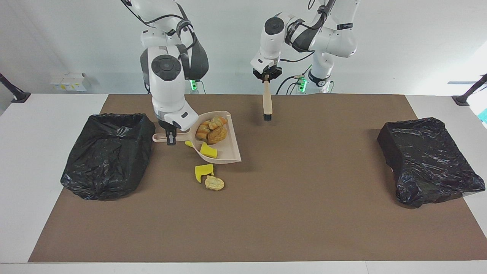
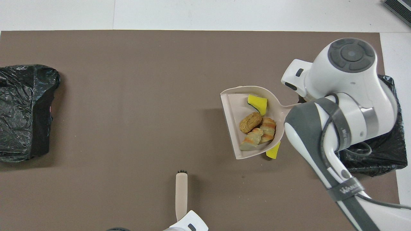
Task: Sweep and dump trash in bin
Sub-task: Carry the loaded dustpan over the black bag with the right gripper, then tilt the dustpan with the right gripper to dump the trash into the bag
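My right gripper [image 1: 170,138] is shut on the handle of the beige dustpan [image 1: 232,153], which hangs tilted above the mat beside the black-lined bin [image 1: 108,152] at the right arm's end. In the pan lie brown bread-like trash lumps [image 1: 213,131] and a yellow chunk [image 1: 209,151]; the overhead view shows the same lumps [image 2: 257,128] in the dustpan [image 2: 232,109]. On the mat rest a yellow chunk [image 1: 202,171], a tan lump [image 1: 214,183] and a yellow piece [image 2: 273,151] partly under the pan. My left gripper [image 1: 266,77] is shut on the beige brush [image 1: 267,102], hanging bristles down.
A second black-lined bin [image 1: 426,160] sits at the left arm's end of the brown mat. In the overhead view my right arm covers part of the bin [image 2: 385,154] at its end, and the brush [image 2: 181,192] shows at the bottom edge.
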Motion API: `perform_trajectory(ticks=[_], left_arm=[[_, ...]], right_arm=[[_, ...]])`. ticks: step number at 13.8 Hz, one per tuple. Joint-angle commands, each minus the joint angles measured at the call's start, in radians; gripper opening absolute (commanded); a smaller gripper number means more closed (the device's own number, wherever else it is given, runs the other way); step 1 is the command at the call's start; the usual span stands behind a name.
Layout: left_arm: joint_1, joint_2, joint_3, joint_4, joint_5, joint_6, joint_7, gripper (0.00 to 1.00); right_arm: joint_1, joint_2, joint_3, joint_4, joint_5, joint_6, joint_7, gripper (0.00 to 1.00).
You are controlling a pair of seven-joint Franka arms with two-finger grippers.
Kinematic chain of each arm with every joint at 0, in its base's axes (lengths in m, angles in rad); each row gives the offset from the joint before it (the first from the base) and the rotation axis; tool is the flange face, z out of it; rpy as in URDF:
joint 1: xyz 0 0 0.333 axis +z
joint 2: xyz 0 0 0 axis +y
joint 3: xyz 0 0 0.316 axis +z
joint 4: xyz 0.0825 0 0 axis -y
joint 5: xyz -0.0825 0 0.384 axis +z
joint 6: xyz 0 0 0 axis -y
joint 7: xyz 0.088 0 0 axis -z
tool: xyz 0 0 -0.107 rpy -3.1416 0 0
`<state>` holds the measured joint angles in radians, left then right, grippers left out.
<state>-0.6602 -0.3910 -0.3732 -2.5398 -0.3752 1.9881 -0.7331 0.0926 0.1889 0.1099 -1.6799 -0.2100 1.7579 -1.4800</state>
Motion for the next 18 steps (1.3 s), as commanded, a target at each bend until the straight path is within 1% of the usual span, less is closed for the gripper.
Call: perform_trajectory(ticks=[1,2,4,5,6,8,9,10,12,13,14,15,16,17,18], left_arm=[[-0.061,-0.011,0.014,-0.062,-0.042,0.090,-0.015,0.00],[-0.067,0.016,0.016,-0.068,-0.060,0.107,-0.017,0.00],[-0.065,0.024,0.016,-0.070,-0.073,0.112,-0.014,0.00],[-0.065,0.029,0.016,-0.070,-0.089,0.116,-0.012,0.00],[-0.064,0.052,0.016,-0.071,-0.108,0.127,-0.011,0.00],[-0.064,0.057,0.016,-0.073,-0.114,0.132,-0.009,0.00],[-0.064,0.061,0.016,-0.074,-0.122,0.133,-0.009,0.00],[-0.065,0.072,0.016,-0.077,-0.122,0.136,-0.008,0.00],[-0.065,0.077,0.016,-0.076,-0.122,0.136,-0.008,0.00],[-0.064,0.078,0.016,-0.076,-0.122,0.135,0.000,0.00],[-0.062,0.078,0.016,-0.076,-0.122,0.135,0.000,0.11],[-0.061,0.078,0.016,-0.076,-0.122,0.133,0.000,0.26],[-0.056,0.080,0.016,-0.074,-0.122,0.133,-0.002,0.37],[-0.055,0.084,0.017,-0.073,-0.122,0.130,0.000,0.66],[-0.052,0.089,0.017,-0.070,-0.122,0.132,0.000,0.69]], right_arm=[[-0.094,-0.006,0.007,0.055,0.024,-0.041,-0.106,0.00],[-0.137,-0.006,0.007,0.060,0.023,-0.040,-0.130,0.00],[-0.224,-0.002,0.005,0.062,0.027,-0.026,-0.210,0.00],[-0.285,0.001,0.005,0.062,0.021,-0.015,-0.241,0.00],[-0.334,0.004,0.005,0.062,0.020,0.024,-0.264,0.00],[-0.407,0.001,0.001,0.052,0.006,0.130,-0.334,0.00],[-0.431,0.001,-0.004,0.052,-0.011,0.138,-0.351,0.00],[-0.453,0.000,-0.010,0.051,-0.047,0.135,-0.341,0.00],[-0.465,-0.012,-0.012,0.032,-0.170,0.137,-0.326,0.00],[-0.476,-0.016,-0.012,0.028,-0.230,0.135,-0.283,0.00],[-0.478,-0.025,-0.012,0.013,-0.276,0.135,-0.232,0.00],[-0.481,-0.041,-0.012,-0.015,-0.320,0.137,-0.179,0.00],[-0.481,-0.060,-0.010,-0.042,-0.363,0.137,-0.118,0.00],[-0.479,-0.086,-0.010,-0.085,-0.415,0.140,-0.047,0.00],[-0.479,-0.109,-0.004,-0.125,-0.487,0.150,0.024,0.00]])
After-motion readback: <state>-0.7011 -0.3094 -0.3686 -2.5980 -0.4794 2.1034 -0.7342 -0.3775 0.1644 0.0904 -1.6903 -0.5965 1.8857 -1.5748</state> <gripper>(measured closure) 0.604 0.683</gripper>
